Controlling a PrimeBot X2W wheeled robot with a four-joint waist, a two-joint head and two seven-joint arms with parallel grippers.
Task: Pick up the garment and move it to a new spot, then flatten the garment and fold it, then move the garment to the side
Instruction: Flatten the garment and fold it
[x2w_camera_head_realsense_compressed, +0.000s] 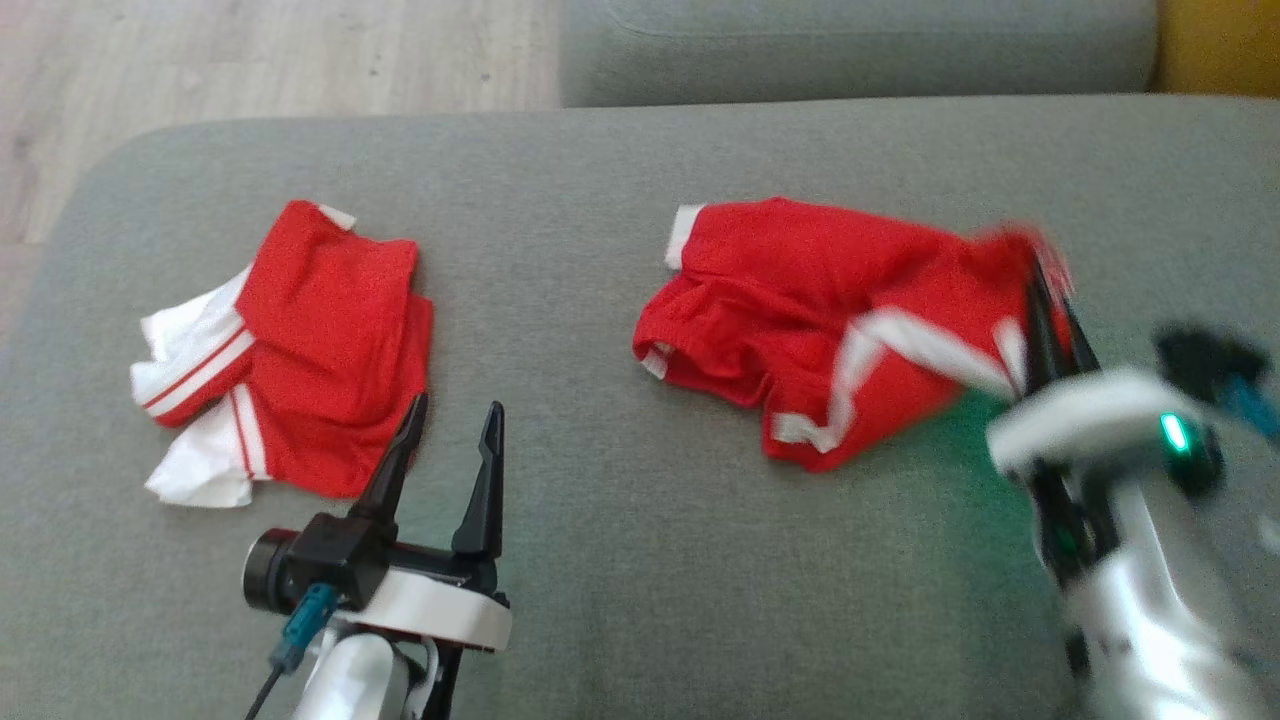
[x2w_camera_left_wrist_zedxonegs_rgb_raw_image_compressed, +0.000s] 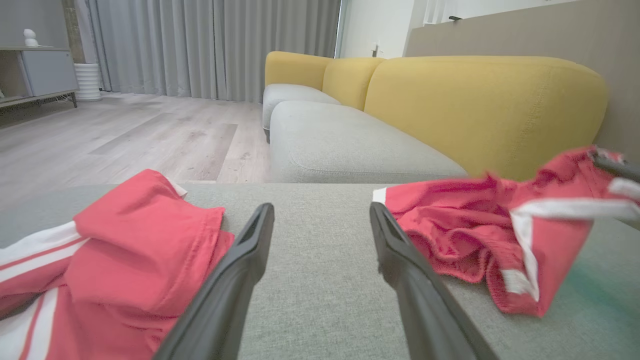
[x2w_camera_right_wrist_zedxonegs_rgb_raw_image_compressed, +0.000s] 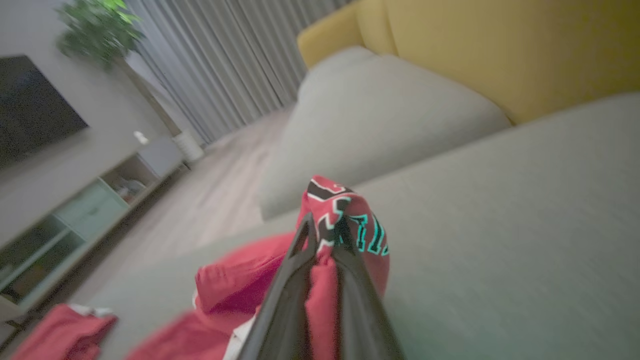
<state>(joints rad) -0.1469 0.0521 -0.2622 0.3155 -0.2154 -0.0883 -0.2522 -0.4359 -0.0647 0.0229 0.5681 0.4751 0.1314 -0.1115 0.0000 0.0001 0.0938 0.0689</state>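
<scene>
Garment (x2w_camera_head_realsense_compressed: 800, 320): red with white trim, crumpled on the right half of the grey cushion (x2w_camera_head_realsense_compressed: 620, 560), right edge lifted off the cushion and blurred.
Right gripper (x2w_camera_head_realsense_compressed: 1045, 290): over the cushion's right side, fingers pinched tight on that lifted edge, red cloth with printed lettering bunched between them.
Left gripper (x2w_camera_head_realsense_compressed: 457, 405): low over the cushion's front left, fingers spread wide, nothing between them.
Second garment (x2w_camera_head_realsense_compressed: 320, 350): red and white, lying on the cushion's left half, just beside those spread fingers.
Yellow backrest (x2w_camera_left_wrist_zedxonegs_rgb_raw_image_compressed: 480, 100): beyond the cushion's far edge.
</scene>
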